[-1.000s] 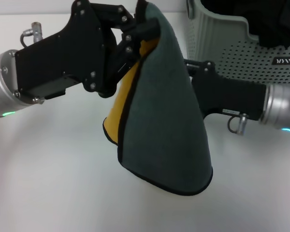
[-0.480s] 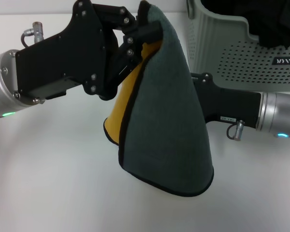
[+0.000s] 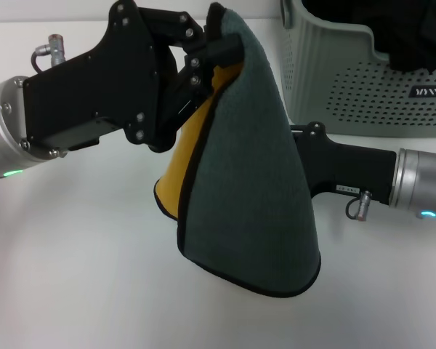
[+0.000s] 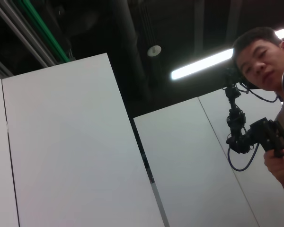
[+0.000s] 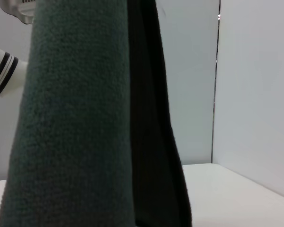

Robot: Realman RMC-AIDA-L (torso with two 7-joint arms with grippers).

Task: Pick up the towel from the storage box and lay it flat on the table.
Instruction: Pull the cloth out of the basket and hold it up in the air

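Observation:
The towel (image 3: 247, 167) hangs in the air above the table (image 3: 80, 276), folded into a cone, dark grey-green face outward and yellow face showing along its left side. My left gripper (image 3: 216, 51) is shut on the towel's top corner. My right arm (image 3: 349, 174) reaches in from the right, level with the towel's middle, and its gripper end is hidden behind the cloth. In the right wrist view the towel's grey-green face (image 5: 75, 118) fills the near field. The storage box (image 3: 349, 80) stands at the back right.
A black cloth (image 3: 400, 29) lies inside the storage box. White table surface (image 5: 227, 189) stretches below and around the hanging towel. The left wrist view shows ceiling, wall panels and a person.
My right arm has dropped lower and drawn slightly to the right behind the towel. The left gripper and the towel hang where they were.

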